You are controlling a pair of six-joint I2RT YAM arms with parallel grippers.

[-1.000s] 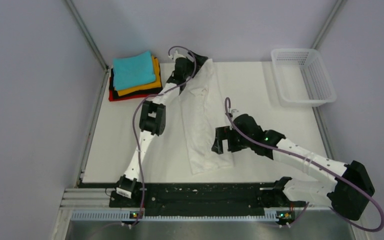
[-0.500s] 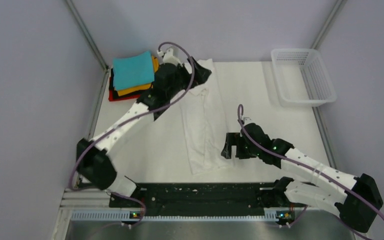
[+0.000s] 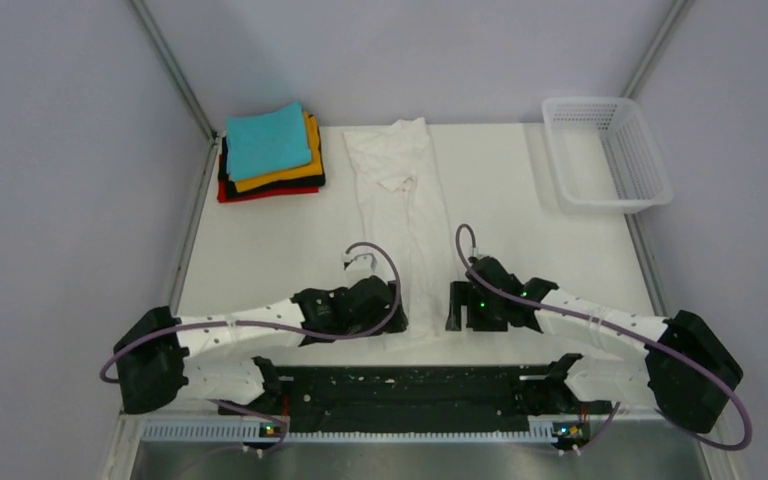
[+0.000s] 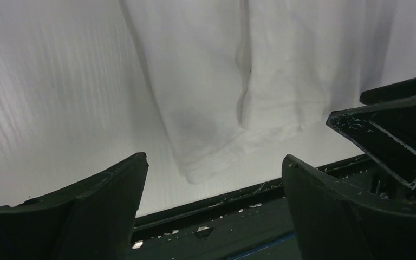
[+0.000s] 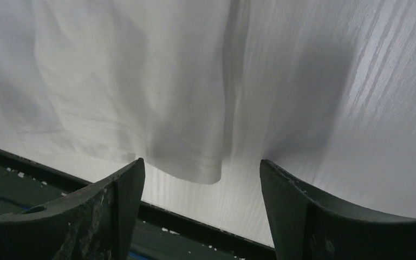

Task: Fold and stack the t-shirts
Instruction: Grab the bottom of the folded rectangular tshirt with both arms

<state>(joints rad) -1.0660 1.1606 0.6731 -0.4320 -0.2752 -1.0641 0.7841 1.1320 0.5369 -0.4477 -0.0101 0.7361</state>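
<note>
Top view: the white t-shirt (image 3: 407, 215) lies lengthwise on the bench (image 3: 260, 250), its near hem between my left end effector (image 3: 392, 318) and my right end effector (image 3: 457, 305). The folded stack (image 3: 270, 150) sits far beyond my left. Left wrist: jaws wide, hem corner just ahead, ungripped. Right wrist: jaws apart, other corner just ahead, nothing held. Judgement: both are placed to pinch the hem for folding.

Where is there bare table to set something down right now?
Bare table lies left of the white shirt, in front of the folded stack, and between the shirt and the basket. Crowded at the shirt's near hem, flanked by the left gripper and right gripper.
</note>
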